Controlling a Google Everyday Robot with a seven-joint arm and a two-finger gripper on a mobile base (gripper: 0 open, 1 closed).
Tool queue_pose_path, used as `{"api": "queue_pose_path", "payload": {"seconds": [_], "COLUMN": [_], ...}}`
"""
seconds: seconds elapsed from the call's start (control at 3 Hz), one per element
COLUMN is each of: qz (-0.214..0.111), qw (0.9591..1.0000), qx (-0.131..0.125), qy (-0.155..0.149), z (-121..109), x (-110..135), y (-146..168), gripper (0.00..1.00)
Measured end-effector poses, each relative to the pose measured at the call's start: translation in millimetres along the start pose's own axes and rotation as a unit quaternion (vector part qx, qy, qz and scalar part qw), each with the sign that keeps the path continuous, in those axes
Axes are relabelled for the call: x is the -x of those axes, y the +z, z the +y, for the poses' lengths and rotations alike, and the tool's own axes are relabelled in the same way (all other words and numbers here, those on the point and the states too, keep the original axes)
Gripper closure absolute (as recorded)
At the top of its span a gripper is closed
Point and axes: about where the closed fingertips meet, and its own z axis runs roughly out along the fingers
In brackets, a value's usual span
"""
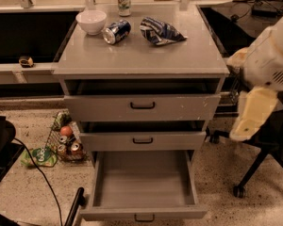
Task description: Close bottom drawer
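Observation:
The grey cabinet has three drawers. The bottom drawer is pulled far out toward me and is empty, with its small black loop handle at the lower edge of the view. The middle drawer and the top drawer stand slightly open. My white and cream arm hangs at the right, beside the cabinet at the height of the upper drawers and apart from it. My gripper is in view and open.
On the cabinet top are a white bowl, a lying can, an upright can and a crumpled blue bag. A wire basket with cans sits on the floor at the left. A black office chair base is at the right. A black cable lies at the lower left.

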Motion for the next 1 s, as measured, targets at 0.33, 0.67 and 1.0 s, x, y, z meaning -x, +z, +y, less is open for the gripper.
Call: {"api": "queue_pose_path", "payload": {"seconds": [0.33,0.67,1.0], "qz": [-0.037,-0.068,-0.076], "qw": [0.9985,0.9933,0.9909], "qx": [0.041,0.094,0.107], "qy": [-0.007,0.000,0.031], "z": [22.2,49.8,76.4], "x": [8.3,17.5,22.2], "y": [63.9,127.4,178.5], "gripper": [0.00,0.00,0.00]}}
